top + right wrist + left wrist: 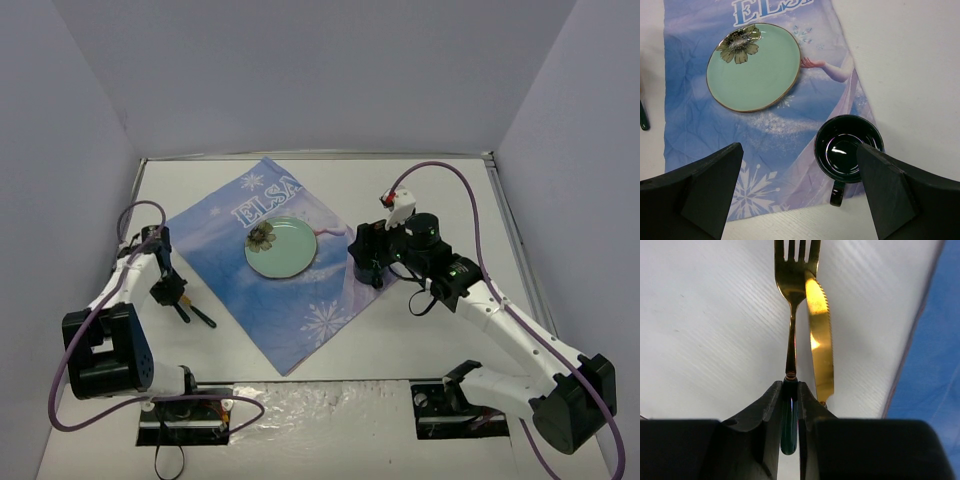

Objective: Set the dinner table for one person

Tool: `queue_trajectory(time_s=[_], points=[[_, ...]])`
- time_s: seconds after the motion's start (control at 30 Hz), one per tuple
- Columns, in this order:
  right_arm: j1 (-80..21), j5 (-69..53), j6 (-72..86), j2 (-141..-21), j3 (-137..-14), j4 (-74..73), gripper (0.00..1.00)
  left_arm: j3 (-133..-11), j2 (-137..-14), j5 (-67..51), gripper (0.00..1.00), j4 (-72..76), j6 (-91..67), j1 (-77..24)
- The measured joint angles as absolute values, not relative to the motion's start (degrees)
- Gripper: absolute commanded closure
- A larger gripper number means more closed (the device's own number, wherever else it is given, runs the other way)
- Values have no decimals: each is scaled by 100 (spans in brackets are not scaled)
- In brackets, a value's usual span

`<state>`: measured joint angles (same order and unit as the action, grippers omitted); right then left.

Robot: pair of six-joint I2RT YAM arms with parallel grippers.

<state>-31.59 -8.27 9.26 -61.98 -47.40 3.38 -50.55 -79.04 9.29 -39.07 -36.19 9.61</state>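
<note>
On the white dinner table (400,340) lies a blue ELSA cloth (300,290) with a green flowered plate (281,247) on it. My left gripper (790,387) is shut on the dark green handle of a gold fork (792,300), left of the cloth. A gold knife (820,335) lies right beside the fork, its blade touching the fork's head. My right gripper (799,150) hangs open over the cloth's right corner. Below it stands an empty black mug (849,149), close to the right finger (890,190).
In the right wrist view the plate (754,66) sits to the upper left of the mug. White walls (90,150) enclose the table on three sides. Both arm bases and their purple cables (470,190) are at the near edge.
</note>
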Motion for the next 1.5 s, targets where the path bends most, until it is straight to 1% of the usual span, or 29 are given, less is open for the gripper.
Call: queue_trajectory(time_s=[0.27, 0.5, 0.6, 0.7, 0.97, 1.27, 1.37, 1.5], points=[[-3159, -821, 887, -6198, -4740, 334, 6, -6224, -7950, 1324, 100, -4334, -3185, 961], [-3161, -778, 868, -6198, -4740, 332, 6, -6182, -8291, 1304, 100, -4346, -2840, 948], [-3164, -770, 862, -6198, -4740, 331, 6, -6146, -8334, 1094, 100, -4184, -2425, 900], [-3187, -772, 853, -6198, -4740, 327, 6, -6366, -8499, 895, 100, -3994, -1921, 753], [-3197, -886, 847, -6198, -4746, 320, 6, -8110, -9776, 300, 100, -3460, -10, -78], [-3197, -1203, 821, -6206, -4877, 312, 6, -9893, -11610, -400, 100, -3469, 1779, -564], [-3197, -1255, 821, -6222, -4932, 312, 6, -10272, -12123, -463, 100, -3584, 2300, -649], [-3197, -1315, 821, -6297, -5036, 289, 6, -10448, -12572, -580, 100, -3789, 2885, -711]])
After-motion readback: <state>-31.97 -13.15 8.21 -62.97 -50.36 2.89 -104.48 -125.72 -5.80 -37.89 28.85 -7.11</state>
